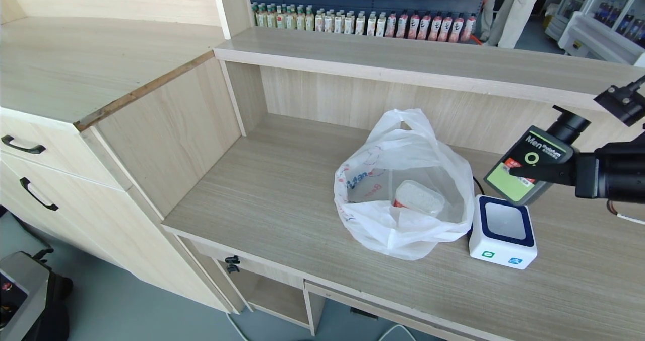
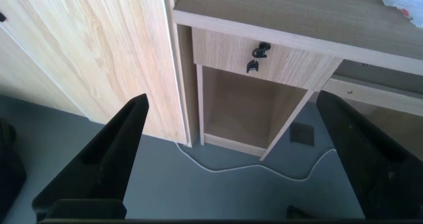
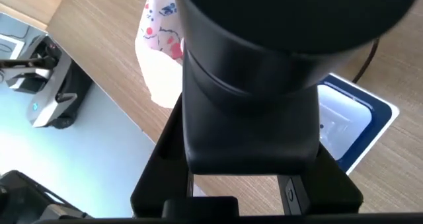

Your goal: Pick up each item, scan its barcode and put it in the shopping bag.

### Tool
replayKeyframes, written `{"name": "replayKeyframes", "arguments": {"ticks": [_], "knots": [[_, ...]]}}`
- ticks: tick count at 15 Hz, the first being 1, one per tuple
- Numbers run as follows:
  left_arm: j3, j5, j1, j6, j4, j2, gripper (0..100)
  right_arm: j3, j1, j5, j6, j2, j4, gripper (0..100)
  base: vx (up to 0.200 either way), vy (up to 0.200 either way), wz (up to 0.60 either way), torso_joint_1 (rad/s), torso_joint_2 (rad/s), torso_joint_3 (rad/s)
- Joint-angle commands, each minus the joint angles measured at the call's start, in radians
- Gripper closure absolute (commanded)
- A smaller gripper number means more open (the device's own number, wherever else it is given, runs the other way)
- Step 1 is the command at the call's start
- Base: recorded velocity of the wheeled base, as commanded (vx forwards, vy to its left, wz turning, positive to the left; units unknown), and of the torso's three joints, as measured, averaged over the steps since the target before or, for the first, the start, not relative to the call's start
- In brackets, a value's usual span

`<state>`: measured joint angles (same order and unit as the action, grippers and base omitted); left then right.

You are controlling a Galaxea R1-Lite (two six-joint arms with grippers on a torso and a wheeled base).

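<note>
My right gripper (image 1: 524, 172) is shut on a dark bottle (image 1: 534, 164) with a black cap and a green label. It holds the bottle tilted just above the white-and-blue barcode scanner (image 1: 503, 231) on the counter. In the right wrist view the bottle (image 3: 251, 85) covers much of the scanner (image 3: 350, 125). A white plastic shopping bag (image 1: 403, 180) stands open left of the scanner with a white tub (image 1: 418, 197) inside. My left gripper (image 2: 231, 158) hangs open below the counter's edge, over the grey floor, with nothing between its fingers (image 2: 99, 164).
A raised shelf (image 1: 403, 54) runs behind the counter. A cabinet with drawers (image 1: 30, 169) stands to the left. Under the counter there is a locked drawer with a key (image 2: 258, 55) and an open cubby. Bottles line a shop rack (image 1: 363, 22) far behind.
</note>
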<state>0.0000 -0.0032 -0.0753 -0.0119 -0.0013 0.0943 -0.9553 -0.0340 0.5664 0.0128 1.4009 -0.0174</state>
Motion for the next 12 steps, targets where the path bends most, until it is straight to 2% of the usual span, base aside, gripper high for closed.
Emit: {"name": "replayKeyframes", "arguments": {"ticks": [1,6,12], "knots": [[0.0,0.0,0.0,0.0,-0.002,0.001,0,0.012,-0.052,0.087,0.012,0.121,0.031,100,0.0,0.0,0.0,0.0,0.0,0.0],[0.0,0.0,0.0,0.0,0.0,0.001,0,0.004,-0.084,0.188,0.018,0.214,0.039,100,0.0,0.0,0.0,0.0,0.0,0.0],[0.0,0.0,0.0,0.0,0.0,0.001,0,-0.011,-0.106,0.214,0.018,0.296,0.068,100,0.0,0.0,0.0,0.0,0.0,0.0]]}}
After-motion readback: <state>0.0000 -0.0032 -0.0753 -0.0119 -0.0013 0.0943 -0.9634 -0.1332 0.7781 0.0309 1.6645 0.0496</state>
